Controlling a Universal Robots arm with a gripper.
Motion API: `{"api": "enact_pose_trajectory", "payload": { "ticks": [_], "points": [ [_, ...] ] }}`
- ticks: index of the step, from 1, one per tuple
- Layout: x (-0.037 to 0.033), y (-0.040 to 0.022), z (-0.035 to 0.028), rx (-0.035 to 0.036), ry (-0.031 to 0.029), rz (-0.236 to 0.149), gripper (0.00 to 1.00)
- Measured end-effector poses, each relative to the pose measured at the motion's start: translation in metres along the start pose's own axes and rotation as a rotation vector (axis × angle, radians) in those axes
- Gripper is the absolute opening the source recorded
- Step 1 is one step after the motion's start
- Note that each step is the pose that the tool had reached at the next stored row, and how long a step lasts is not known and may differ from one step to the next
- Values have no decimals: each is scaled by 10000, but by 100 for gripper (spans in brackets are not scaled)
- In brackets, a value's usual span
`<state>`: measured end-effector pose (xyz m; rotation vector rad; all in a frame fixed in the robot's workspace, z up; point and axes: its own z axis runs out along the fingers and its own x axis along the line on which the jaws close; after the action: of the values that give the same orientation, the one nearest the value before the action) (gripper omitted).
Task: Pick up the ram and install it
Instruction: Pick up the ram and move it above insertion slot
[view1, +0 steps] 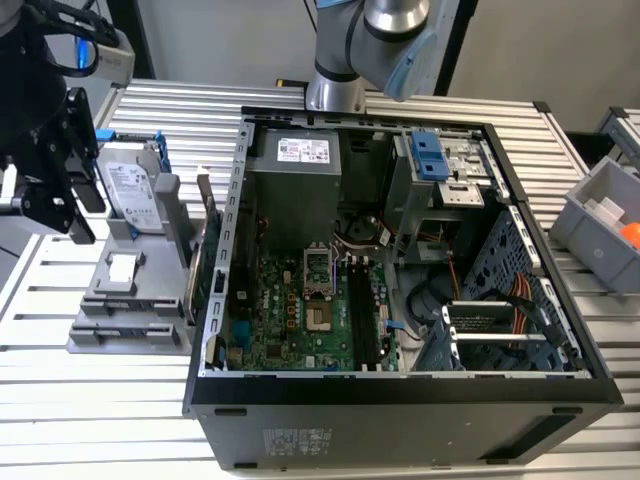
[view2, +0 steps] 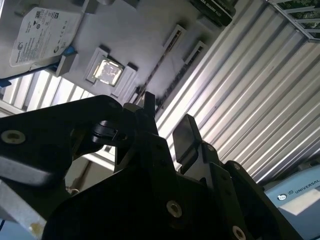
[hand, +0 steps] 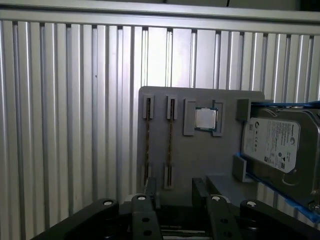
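First wrist view looks down past the gripper, whose two black fingers stand parted with a bare gap between them; it holds nothing. The same parted, empty gap shows in the second wrist view. That spread suits closing on a thin board from both faces, and the gripper hangs above the grey fixture plate without touching it.

On that plate, closest to the fingers, two ram sticks stand on edge in parallel slots. Only their thin top edges face upward, probably so that a jaw can pass down each side. Neither stick is lifted, so the pick is not yet done. Just beside them a processor chip lies flat in a shallow pocket. Beyond it a hard drive is propped against blue brackets. Each part has its own seat, so it waits at a fixed spot.

From the exterior view, the gripper and fixture plate sit at that view's left on a ribbed aluminium table. The open computer case lies on its side to the right of the fixture, so the motherboard faces up. Its long black memory slots run near to far, well apart from the gripper, and I make out no stick in them.
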<state>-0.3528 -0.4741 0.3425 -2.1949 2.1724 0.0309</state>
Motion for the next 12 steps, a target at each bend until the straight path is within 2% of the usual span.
{"api": "enact_pose_trajectory", "payload": {
  "ticks": [12],
  "points": [
    [5, 1, 79, 0, 0, -2, 100]
  ]
}}
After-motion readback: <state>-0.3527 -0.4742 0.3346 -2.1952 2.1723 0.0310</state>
